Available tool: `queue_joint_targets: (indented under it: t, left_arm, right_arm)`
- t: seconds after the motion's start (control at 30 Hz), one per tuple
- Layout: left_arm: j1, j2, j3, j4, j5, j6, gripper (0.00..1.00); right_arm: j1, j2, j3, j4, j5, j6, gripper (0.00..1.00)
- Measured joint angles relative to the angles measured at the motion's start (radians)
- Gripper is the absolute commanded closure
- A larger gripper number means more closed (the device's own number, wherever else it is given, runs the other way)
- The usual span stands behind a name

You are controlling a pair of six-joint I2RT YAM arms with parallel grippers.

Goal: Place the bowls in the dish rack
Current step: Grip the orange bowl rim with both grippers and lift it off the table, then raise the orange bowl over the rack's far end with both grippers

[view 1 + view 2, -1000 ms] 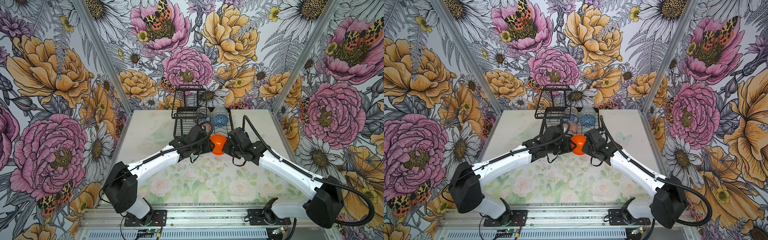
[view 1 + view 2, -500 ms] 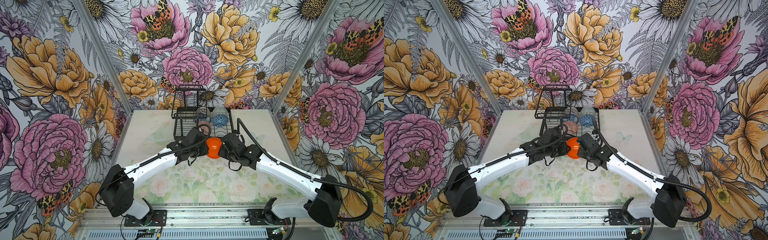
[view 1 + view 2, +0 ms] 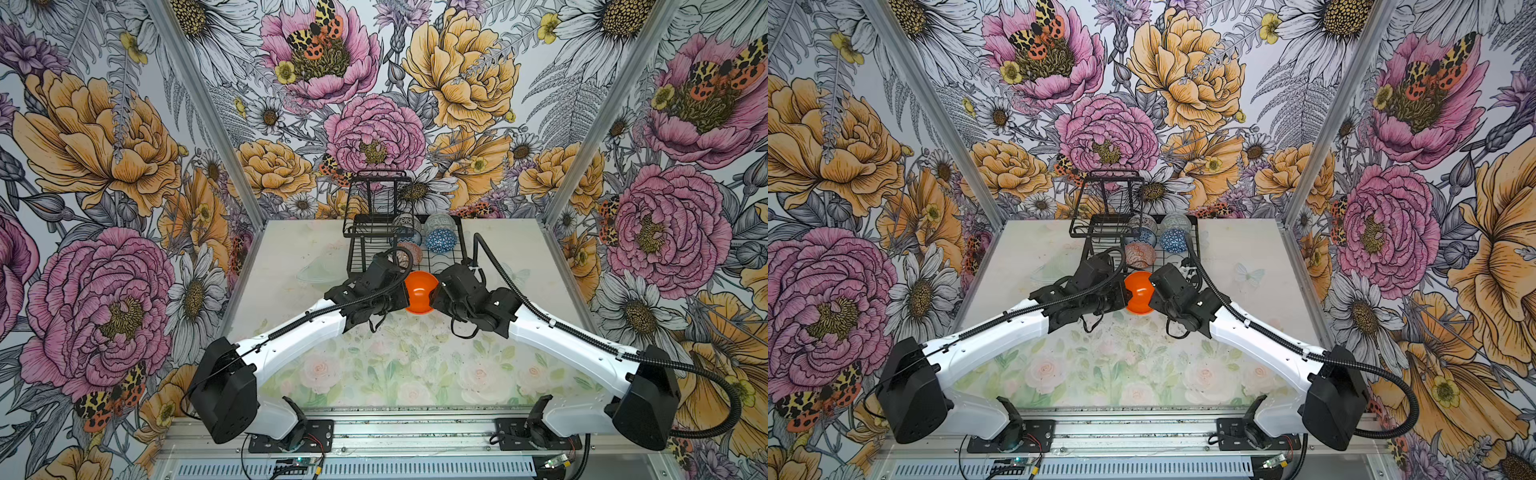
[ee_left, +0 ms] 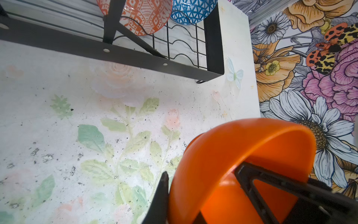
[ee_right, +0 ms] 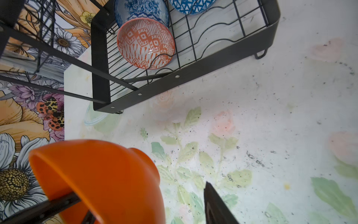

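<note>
The plain orange bowl (image 3: pixel 420 291) (image 3: pixel 1139 293) hangs on edge over the table in front of the dish rack (image 3: pixel 462 249) (image 3: pixel 1084 249). My left gripper (image 3: pixel 405 294) (image 4: pixel 202 170) is shut on its rim, one finger inside and one outside the orange bowl (image 4: pixel 242 155). My right gripper (image 3: pixel 436 293) (image 5: pixel 142 190) is open. One of its fingers sits inside the orange bowl (image 5: pixel 100 178) and the other stands clear of the wall. In the rack lean an orange-white bowl (image 3: pixel 409 253) (image 5: pixel 145 42), a blue-triangle bowl (image 3: pixel 440 240) (image 4: pixel 189 11) and a blue flowered bowl (image 5: pixel 141 9).
The rack's raised upper basket (image 3: pixel 376 195) stands at the back left of its base. A pale green pattern is printed on the table left of the rack. Flowered walls close in the table on three sides.
My left gripper has closed on the orange bowl's rim and my right gripper has opened off it. The bowl and both grippers have drifted a little to the left.
</note>
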Motion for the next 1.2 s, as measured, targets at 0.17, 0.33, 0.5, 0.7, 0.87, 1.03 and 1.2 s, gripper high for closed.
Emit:
queue_joint_targets:
  t: [0.17,0.33,0.5,0.7,0.87,1.03,1.2]
  left_arm:
    - [0.009,-0.034,0.000,0.003,-0.026,0.004,1.00]
    - [0.001,-0.049,0.000,0.022,-0.046,0.023,1.00]
    - [-0.001,-0.083,-0.020,0.080,-0.068,0.040,1.00]
    - [0.006,-0.128,-0.046,0.159,-0.169,0.053,1.00]
    - [0.049,-0.140,-0.046,0.196,-0.274,0.058,1.00]
    - [0.075,-0.150,-0.037,0.226,-0.391,0.089,1.00]
    - [0.076,-0.174,-0.037,0.332,-0.531,0.169,1.00]
  right_arm:
    - [-0.013,-0.023,-0.018,0.011,0.011,0.037,0.01]
    - [-0.011,-0.097,-0.094,0.097,-0.020,0.105,0.01]
    - [-0.010,-0.181,-0.166,0.223,-0.047,0.179,0.01]
    - [-0.011,-0.195,-0.142,0.313,-0.043,0.193,0.01]
    - [-0.037,-0.144,0.018,0.298,0.018,0.175,0.01]
    - [-0.043,-0.092,0.172,0.277,0.053,0.162,0.01]
    - [-0.043,0.015,0.349,0.264,0.039,0.153,0.01]
